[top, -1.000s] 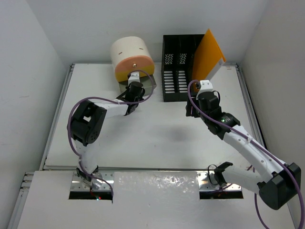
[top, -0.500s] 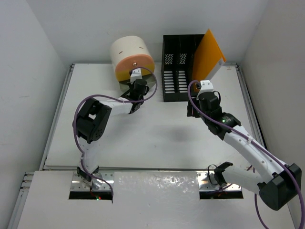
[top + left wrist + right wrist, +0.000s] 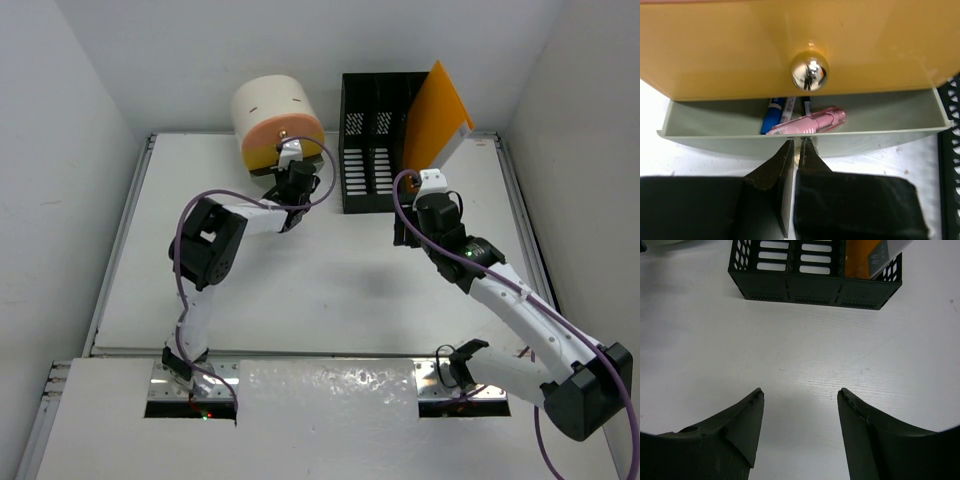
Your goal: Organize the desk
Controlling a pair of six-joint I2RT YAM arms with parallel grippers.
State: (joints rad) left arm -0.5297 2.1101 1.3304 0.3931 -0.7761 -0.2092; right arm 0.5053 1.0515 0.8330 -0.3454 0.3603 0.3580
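Observation:
The white desk [image 3: 330, 290] carries a round cream and orange drawer unit [image 3: 277, 120] at the back. In the left wrist view its orange upper drawer has a chrome knob [image 3: 809, 71]. The grey lower drawer [image 3: 880, 135] stands partly open and holds a pink pen [image 3: 807, 123] and a blue pen [image 3: 772, 114]. My left gripper [image 3: 797, 145] is shut on the small knob on that drawer's front; it also shows in the top view [image 3: 290, 172]. My right gripper [image 3: 800, 392] is open and empty over bare desk, in front of the black organizer [image 3: 815, 290].
The black slotted file organizer [image 3: 375, 140] stands at the back middle, with an orange folder [image 3: 437, 115] leaning in its right compartment. Metal rails run along the desk's sides. A shiny foil strip [image 3: 330, 385] lies at the near edge.
My left gripper has moved back toward the drawer unit and the grey drawer has slid further in. The right arm has not moved.

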